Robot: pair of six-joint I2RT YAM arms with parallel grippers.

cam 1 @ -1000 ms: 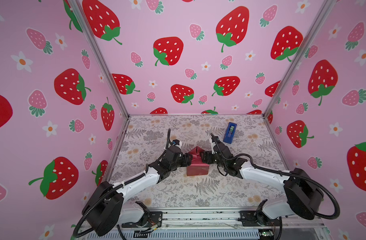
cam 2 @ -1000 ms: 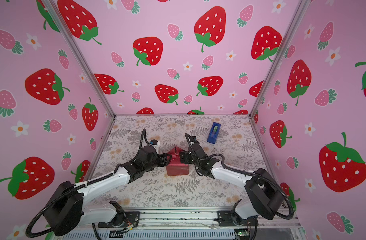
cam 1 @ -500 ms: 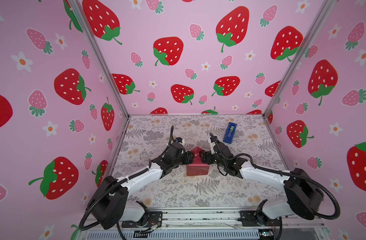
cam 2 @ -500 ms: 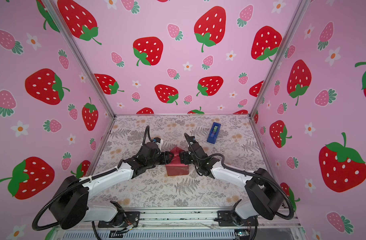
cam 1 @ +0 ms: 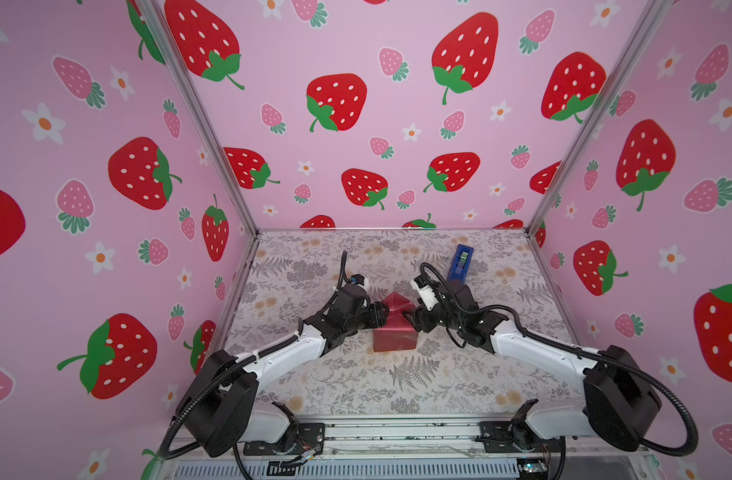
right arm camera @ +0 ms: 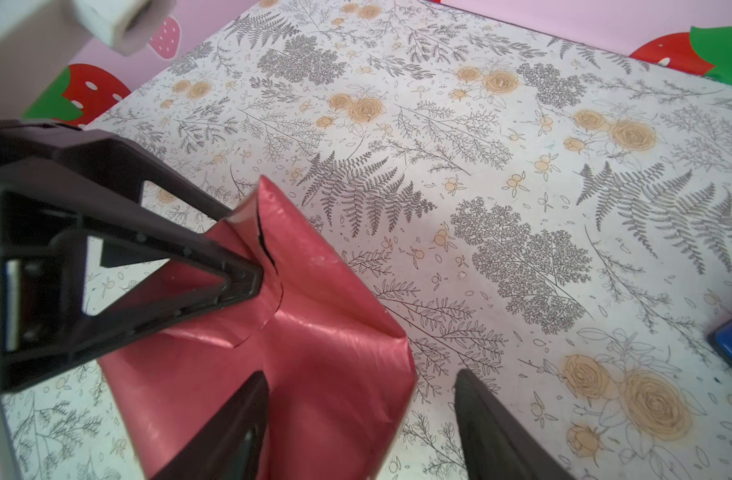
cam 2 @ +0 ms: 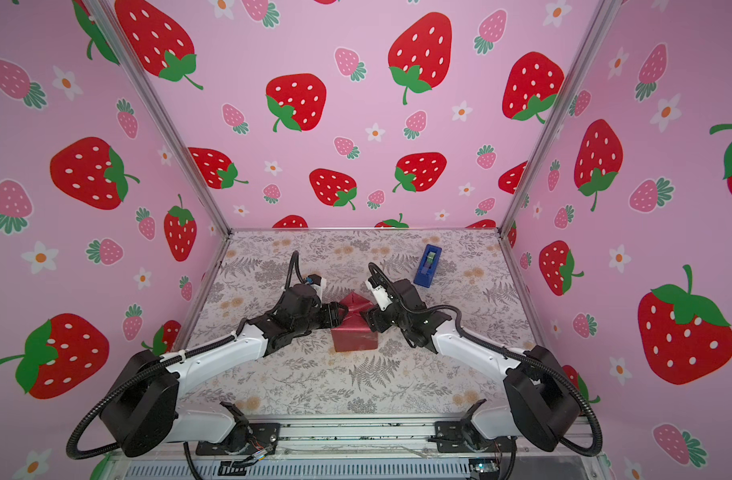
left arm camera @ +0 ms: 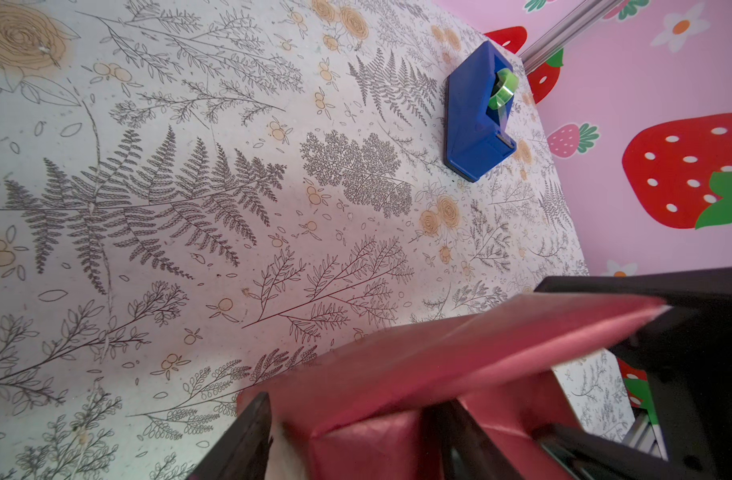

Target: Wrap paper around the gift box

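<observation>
Pink strawberry-print walls (cam 1: 356, 41) and aluminium posts (cam 1: 206, 137) enclose a fern-and-rose patterned tabletop (cam 1: 356, 386). At its middle sits the gift box, hidden under the red paper (cam 1: 394, 338), with 1 flap standing up. The left gripper (cam 1: 384, 312) straddles that flap, but I cannot tell whether it pinches. The right gripper (right arm camera: 360, 376) is spread over the paper. A blue tape dispenser (cam 1: 461, 262) stands toward the back right.

The left gripper (cam 1: 381, 312) and right gripper (cam 1: 410, 316) flank the paper (cam 1: 395, 340); tape dispenser (cam 1: 460, 262) farther back.
</observation>
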